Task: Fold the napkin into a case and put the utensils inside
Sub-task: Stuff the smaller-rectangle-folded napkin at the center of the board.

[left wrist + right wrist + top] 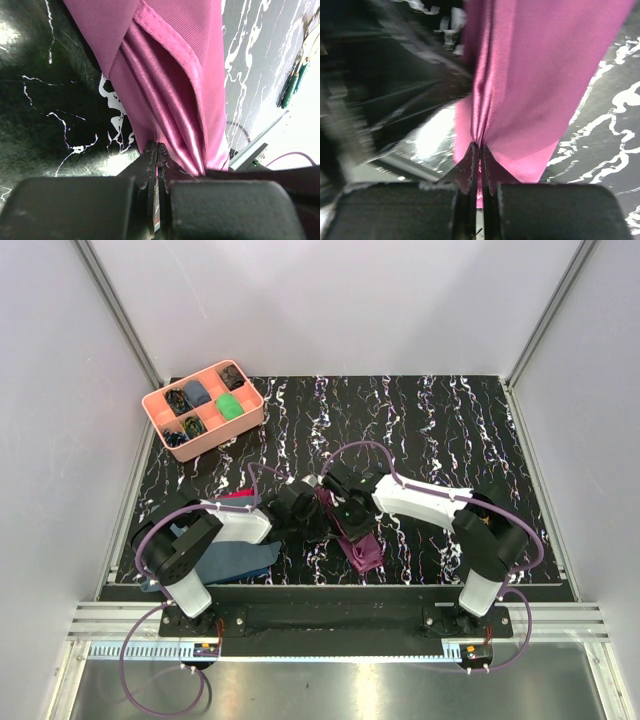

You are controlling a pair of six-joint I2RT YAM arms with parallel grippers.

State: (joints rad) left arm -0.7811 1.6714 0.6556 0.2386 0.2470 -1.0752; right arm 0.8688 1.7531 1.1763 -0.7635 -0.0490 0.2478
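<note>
The plum-purple napkin [362, 552] is folded into a narrow strip near the middle front of the table. My left gripper [304, 510] is shut on a gathered edge of it; in the left wrist view its closed tips [157, 146] pinch the folds of the napkin [170, 75]. My right gripper [336, 502] is shut on another part, and in the right wrist view its tips [480, 146] clamp a pleat of the napkin [535, 75]. The two grippers are close together. Slim green-handled utensils [293, 77] lie on the table beyond the napkin.
A pink compartment tray [160, 400] with small dark and green items stands at the back left. A slate-blue cloth [235, 562] lies at the front left under my left arm. A small red cloth [236, 496] shows just behind it.
</note>
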